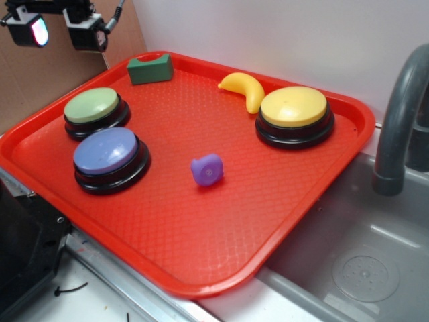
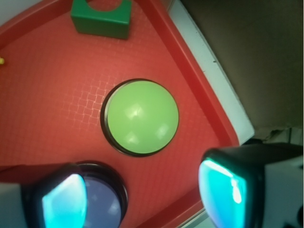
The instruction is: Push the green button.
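1. Red tray (image 1: 201, 261) w/ textured grid floor sits beside a grey sink (image 1: 375, 268); grey faucet (image 1: 402, 114) at far right of ext view
2. Green button (image 1: 92, 105), pale sage dome on black round base, is in tray's back-left area, near the left rim; nothing touching its top
3. Lavender-blue button (image 1: 107, 151) sits just in front of green one, bases close together but apart; looks a bit bigger
4. Dark green block (image 1: 151, 68) w/ notch in its top lies at back edge of tray, behind green button, apart from it
5. Yellow button (image 1: 293, 106) on black base at back-right; yellow banana (image 1: 244, 88) just beside it on its left, seems to touch or nearly touch the base, can't tell which
6. Small purple toy (image 1: 207, 170) lies near tray centre, well apart from all 3 buttons
7. Gripper (image 1: 62, 27) hangs at top-left corner of ext view, above & behind tray's back-left corner, well clear of everything
8. Wrist view: gripper (image 2: 142, 194) fingers spread wide, nothing between the 2 pads; left pad (image 2: 64, 199) overlaps lavender-blue button (image 2: 102, 204) in view, right pad (image 2: 228, 190) over tray rim (image 2: 190, 71)
9. Wrist view: green button (image 2: 141, 117) is near frame centre, ahead of the gap between fingers; dark green block (image 2: 101, 18) at top
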Robot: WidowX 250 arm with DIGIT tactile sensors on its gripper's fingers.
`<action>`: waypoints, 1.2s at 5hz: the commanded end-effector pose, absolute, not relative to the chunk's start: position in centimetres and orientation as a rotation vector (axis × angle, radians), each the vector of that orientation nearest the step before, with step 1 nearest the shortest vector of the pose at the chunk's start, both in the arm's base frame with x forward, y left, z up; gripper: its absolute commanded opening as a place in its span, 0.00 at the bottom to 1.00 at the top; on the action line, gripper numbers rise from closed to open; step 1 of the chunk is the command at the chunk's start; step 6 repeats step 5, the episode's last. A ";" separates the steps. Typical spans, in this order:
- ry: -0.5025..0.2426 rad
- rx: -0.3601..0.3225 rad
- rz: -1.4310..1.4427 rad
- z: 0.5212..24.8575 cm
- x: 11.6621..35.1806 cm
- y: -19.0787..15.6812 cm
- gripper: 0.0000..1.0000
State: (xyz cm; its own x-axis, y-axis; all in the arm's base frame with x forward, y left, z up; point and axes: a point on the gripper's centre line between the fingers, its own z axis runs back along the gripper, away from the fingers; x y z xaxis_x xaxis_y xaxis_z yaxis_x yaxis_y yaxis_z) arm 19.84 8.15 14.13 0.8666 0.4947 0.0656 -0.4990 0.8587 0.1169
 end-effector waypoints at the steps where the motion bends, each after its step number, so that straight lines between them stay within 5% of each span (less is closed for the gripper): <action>1: -0.124 0.142 0.511 17.2 20.3 8.3 1.00; 6: -0.200 0.195 0.482 20.2 19.5 6.7 1.00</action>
